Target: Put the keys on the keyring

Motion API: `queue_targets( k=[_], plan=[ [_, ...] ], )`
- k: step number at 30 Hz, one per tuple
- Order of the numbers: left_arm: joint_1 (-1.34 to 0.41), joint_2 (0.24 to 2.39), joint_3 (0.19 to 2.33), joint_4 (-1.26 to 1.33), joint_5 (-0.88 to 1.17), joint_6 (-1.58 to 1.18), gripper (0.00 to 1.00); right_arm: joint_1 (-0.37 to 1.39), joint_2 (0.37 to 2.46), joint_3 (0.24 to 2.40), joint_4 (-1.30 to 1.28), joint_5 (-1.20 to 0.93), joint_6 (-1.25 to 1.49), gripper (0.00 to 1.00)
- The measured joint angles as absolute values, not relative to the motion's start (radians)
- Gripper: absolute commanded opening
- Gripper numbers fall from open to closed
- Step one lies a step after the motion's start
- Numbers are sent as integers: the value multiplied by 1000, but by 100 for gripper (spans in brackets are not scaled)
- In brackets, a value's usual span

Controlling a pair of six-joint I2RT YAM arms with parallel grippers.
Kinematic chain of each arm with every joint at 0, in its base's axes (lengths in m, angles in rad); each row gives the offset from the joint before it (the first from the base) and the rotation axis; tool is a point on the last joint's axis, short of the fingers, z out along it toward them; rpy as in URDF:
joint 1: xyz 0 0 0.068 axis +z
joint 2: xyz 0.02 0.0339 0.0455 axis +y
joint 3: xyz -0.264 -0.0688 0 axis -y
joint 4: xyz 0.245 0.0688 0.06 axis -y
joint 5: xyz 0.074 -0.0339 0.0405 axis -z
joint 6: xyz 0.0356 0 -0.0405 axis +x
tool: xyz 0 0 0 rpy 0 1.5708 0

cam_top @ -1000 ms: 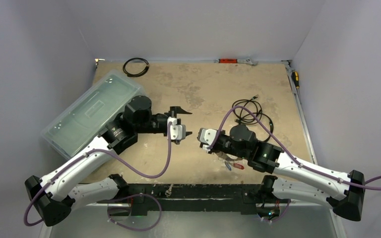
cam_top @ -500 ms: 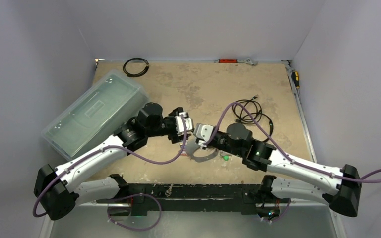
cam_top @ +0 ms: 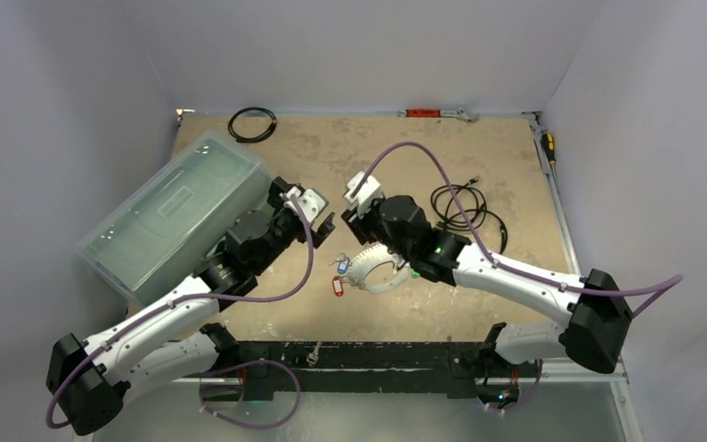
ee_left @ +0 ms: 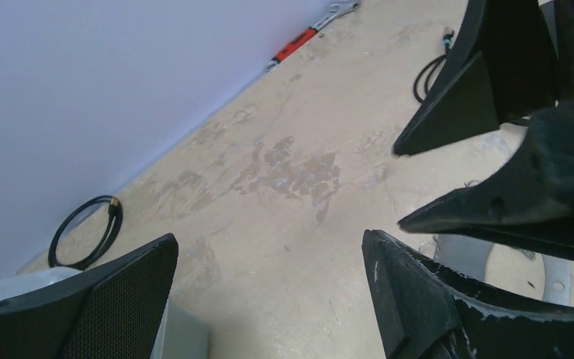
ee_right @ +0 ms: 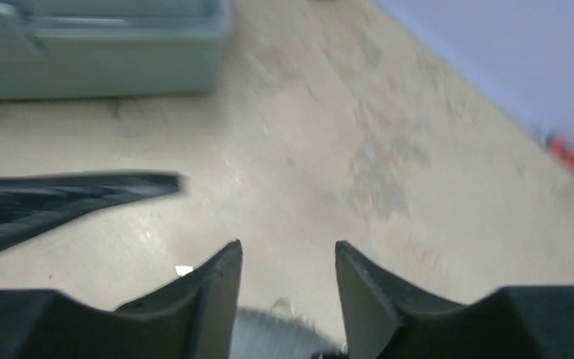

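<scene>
The keyring [cam_top: 377, 288] lies flat on the tabletop [cam_top: 515, 175] near the front middle, just in front of the right pincer [ee_right: 288, 247]. The keys [cam_top: 338, 287], red and blue tags showing, cluster at its left edge; whether they are threaded on cannot be told. The left pincer [ee_left: 269, 247] gapes wide and empty, and the right one's fingers stand apart on nothing.

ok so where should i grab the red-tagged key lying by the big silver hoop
Probably by the red oblong plastic tag, coming from straight above. It lies flat on the table and sticks out to the left of the large thin silvery hoop, so its long edges look free.
</scene>
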State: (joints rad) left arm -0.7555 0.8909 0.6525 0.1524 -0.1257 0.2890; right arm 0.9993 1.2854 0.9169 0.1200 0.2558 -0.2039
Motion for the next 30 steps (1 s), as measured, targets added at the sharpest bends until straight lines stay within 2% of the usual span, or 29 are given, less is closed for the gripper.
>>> queue_targets(
  k=[3, 6, 12, 16, 21, 30],
  plan=[
    [-756, 918, 662, 164, -185, 239, 92, 916, 1302, 936, 4, 273, -13, 69],
    [-756, 978, 692, 154, -204, 196, 89, 846, 1303, 935, -121, 271, 181, 71],
    [-756, 1123, 775, 83, -190, 133, 84, 795, 1344, 933, -260, 199, 409, 57],
    [-756, 1173, 806, 49, -189, 110, 83, 781, 1449, 935, -278, 72, 398, 48],
    [-756, 1175, 806, 35, -189, 97, 83, 741, 1594, 1029, -334, -22, 282, 42],
    [-756, 1176, 806, 34, -190, 97, 82, 707, 1780, 1213, -360, -46, 123, 38]
  ],
)
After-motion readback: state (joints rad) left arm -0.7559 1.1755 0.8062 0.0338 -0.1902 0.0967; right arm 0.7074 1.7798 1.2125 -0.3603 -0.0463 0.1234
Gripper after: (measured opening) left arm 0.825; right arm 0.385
